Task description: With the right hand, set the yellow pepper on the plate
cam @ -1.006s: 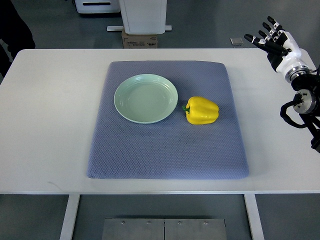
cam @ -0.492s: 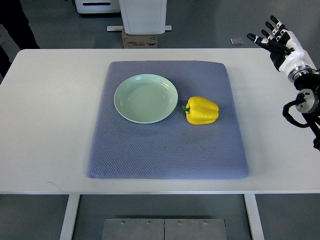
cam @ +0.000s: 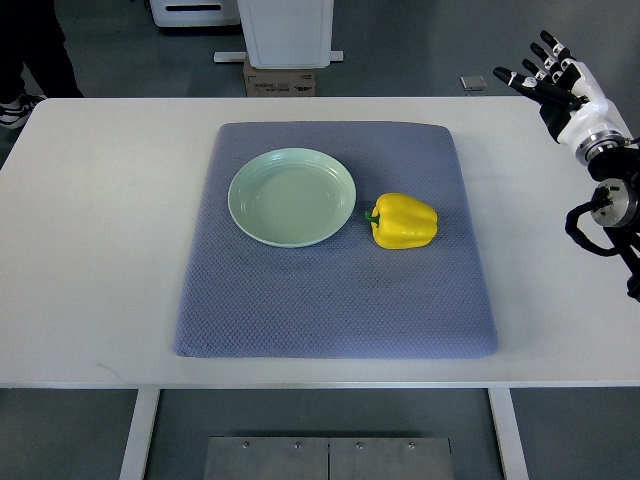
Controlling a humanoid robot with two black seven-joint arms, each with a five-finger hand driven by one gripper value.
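A yellow pepper with a green stem lies on its side on the blue-grey mat, just right of the plate. The pale green plate sits empty on the mat's upper left part. My right hand is over the table's far right corner, well away from the pepper, with its fingers spread and holding nothing. Its arm runs down the right edge. The left arm is out of view.
The white table carries the mat. A person's legs and shoe stand beyond the far left corner. A white machine base and a cardboard box stand on the floor behind the table.
My right hand has shifted slightly to the right from one second ago, then held still. The person at the far left has moved. The pepper and plate have not moved.
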